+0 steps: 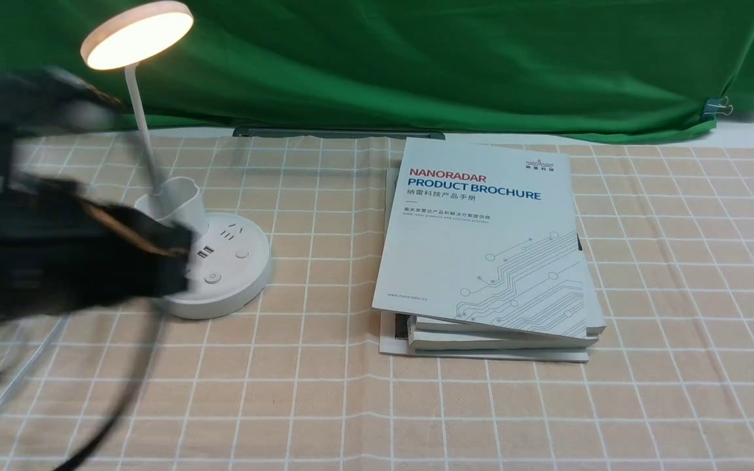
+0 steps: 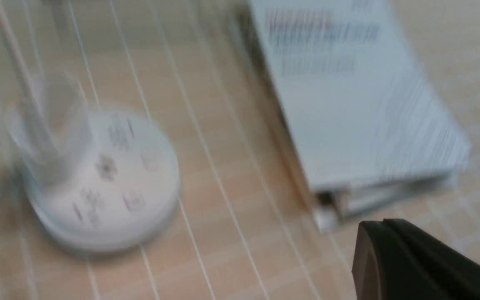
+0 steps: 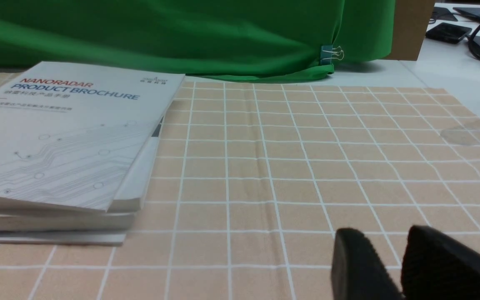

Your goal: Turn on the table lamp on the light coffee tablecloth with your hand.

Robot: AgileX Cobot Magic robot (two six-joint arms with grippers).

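With its disc head lit, the white table lamp (image 1: pixel 233 275) at 9 o'clock on the beige grid-lined tablecloth (image 1: pixel 678 327) is judged switched on. The blurred black left gripper (image 1: pixel 171 256) at its 9 o'clock, shut and empty, should be lifted clear, while the black right gripper (image 3: pixel 386 258) is open and empty.
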